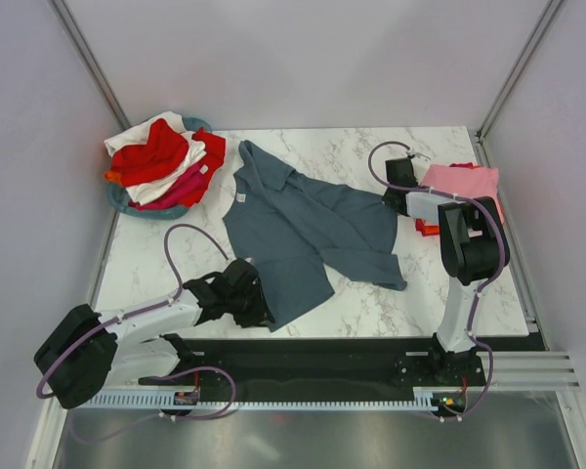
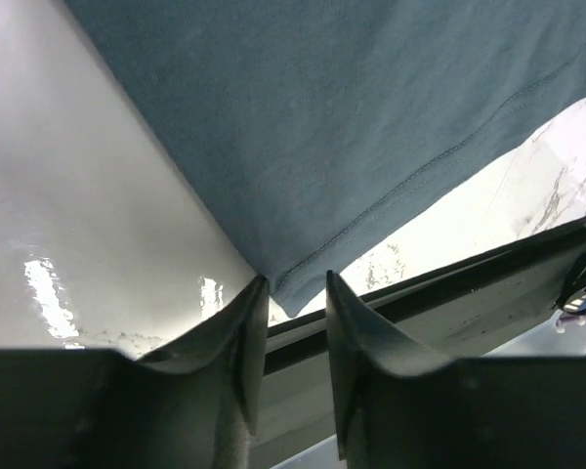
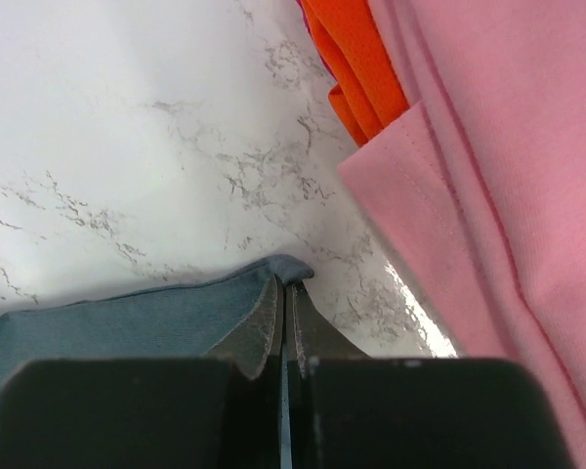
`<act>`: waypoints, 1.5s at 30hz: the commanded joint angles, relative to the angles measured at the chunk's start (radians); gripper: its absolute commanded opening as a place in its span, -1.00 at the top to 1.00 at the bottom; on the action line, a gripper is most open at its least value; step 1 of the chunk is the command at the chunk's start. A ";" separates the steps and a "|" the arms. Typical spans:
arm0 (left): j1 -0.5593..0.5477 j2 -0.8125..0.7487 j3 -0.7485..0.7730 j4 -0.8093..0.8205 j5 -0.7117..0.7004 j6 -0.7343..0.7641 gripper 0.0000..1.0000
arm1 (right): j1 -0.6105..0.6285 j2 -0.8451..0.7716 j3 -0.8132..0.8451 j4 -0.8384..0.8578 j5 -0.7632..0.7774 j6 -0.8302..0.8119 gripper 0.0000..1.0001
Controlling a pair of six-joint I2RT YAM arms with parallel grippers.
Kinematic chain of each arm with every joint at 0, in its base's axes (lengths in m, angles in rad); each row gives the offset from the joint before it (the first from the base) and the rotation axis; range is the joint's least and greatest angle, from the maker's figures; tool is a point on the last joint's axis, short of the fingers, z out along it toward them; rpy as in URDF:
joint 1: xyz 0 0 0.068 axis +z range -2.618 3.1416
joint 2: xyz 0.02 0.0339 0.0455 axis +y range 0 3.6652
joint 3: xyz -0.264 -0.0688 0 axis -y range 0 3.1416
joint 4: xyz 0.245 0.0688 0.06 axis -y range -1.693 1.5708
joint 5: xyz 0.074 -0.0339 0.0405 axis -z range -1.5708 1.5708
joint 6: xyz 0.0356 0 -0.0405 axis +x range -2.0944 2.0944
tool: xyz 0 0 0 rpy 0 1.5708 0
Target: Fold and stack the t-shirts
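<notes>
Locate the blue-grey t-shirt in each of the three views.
Top external: blue-grey t-shirt spread mid-table, between the arms.
Left wrist: blue-grey t-shirt fills the top, hem corner at the tips of the open left gripper.
Right wrist: blue-grey t-shirt lower left, edge pinched in the right gripper.
Shared landmark: white marble table top, in all three.

Readable text: none in any of the three views.
Slate blue-grey t-shirt (image 1: 303, 230): a small pale neck tag (image 1: 240, 195) sits at its collar, centre-left of the top view; it may carry print, but it is too small to read.
Wrist views: nothing lettered.
</notes>
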 commanded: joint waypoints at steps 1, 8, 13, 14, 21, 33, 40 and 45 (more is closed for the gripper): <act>-0.017 0.020 0.009 0.014 -0.074 -0.034 0.35 | -0.009 -0.013 -0.027 0.025 -0.002 -0.007 1.00; 0.009 0.019 0.034 -0.017 -0.129 0.004 0.95 | -0.014 -0.011 -0.024 0.030 -0.016 -0.011 1.00; 0.072 -0.065 0.032 -0.098 -0.134 0.052 0.95 | -0.018 0.011 0.022 0.021 -0.043 -0.013 1.00; 0.091 -0.084 0.026 -0.112 -0.118 0.073 0.95 | -0.018 0.019 0.039 0.004 -0.046 -0.014 1.00; 0.278 -0.257 0.006 -0.195 -0.013 0.123 0.95 | -0.023 0.148 0.338 -0.102 -0.080 -0.004 1.00; 0.336 -0.433 0.011 -0.327 -0.084 0.002 0.95 | -0.087 0.323 0.773 -0.257 -0.069 -0.013 0.95; 0.336 -0.722 -0.004 -0.396 -0.180 -0.103 0.95 | -0.095 0.344 0.821 -0.262 -0.077 0.001 0.90; 0.335 -0.793 -0.015 -0.426 -0.184 -0.130 0.95 | -0.098 0.377 0.853 -0.269 -0.212 -0.013 -0.40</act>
